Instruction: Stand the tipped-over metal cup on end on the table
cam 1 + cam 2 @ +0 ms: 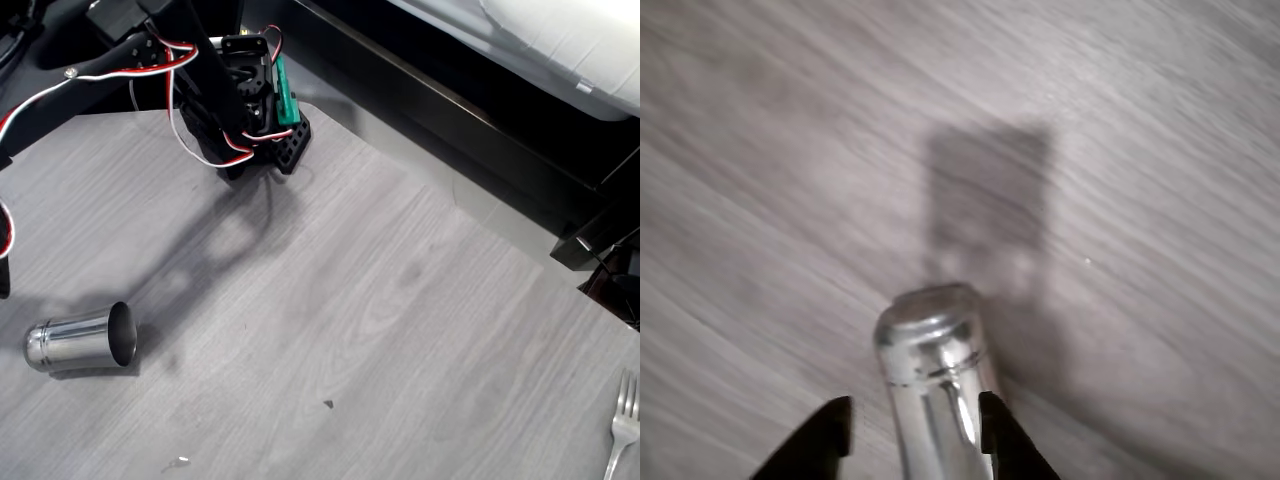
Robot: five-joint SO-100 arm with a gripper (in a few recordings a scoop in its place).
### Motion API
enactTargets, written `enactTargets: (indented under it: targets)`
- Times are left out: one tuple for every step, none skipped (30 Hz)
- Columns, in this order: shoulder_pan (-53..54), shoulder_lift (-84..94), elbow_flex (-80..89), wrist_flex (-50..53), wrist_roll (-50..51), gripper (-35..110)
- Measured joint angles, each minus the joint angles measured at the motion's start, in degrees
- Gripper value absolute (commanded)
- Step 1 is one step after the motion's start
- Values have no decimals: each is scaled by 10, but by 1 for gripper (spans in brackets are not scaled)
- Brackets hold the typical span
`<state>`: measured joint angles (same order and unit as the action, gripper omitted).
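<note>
1. Table (400, 300): wide, light grey wood-grain laminate top with a slanting edge running from upper centre to right of the overhead view.
2. Black furniture (450, 110): lay beyond that edge, in the upper right.
3. Black robot arm (200, 70): red, white and black wires; entered from the upper left, overhead.
4. Arm's base (262, 158): black with a green part, at upper centre overhead. In the wrist view the gripper (915, 400) fingers stood apart on either side of the cup. A gap showed at the left finger (830, 435); whether the right one touched, I cannot tell.
5. Metal cup (80, 340): small shiny steel tumbler, on its side at lower left overhead, mouth facing right. The wrist view showed its ridged closed base (930, 335).
6. Silver fork (622, 420): at the lower right edge, overhead.
</note>
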<state>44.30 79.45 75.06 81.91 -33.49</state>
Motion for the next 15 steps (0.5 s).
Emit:
enactTargets:
  targets:
    - [-4, -5, 0, 4, 0, 34]
    - [-7, -12, 0, 9, 0, 36]
    - [-10, -21, 0, 11, 0, 36]
    - [-11, -30, 0, 13, 0, 36]
    - [-11, -38, 0, 13, -3, 37]
    - [-8, -46, 0, 14, -6, 37]
    - [-7, -54, 0, 14, -11, 37]
    - [-8, -61, 0, 14, -15, 37]
    - [-10, -67, 0, 14, -20, 37]
    - [-12, -72, 0, 14, -25, 37]
    - [-13, -78, 0, 15, -31, 37]
    - [-14, -83, 0, 17, -35, 37]
    - [-13, -89, 0, 18, -40, 37]
    - [-12, -93, 0, 18, -47, 37]
    - [-11, -97, 0, 18, -52, 37]
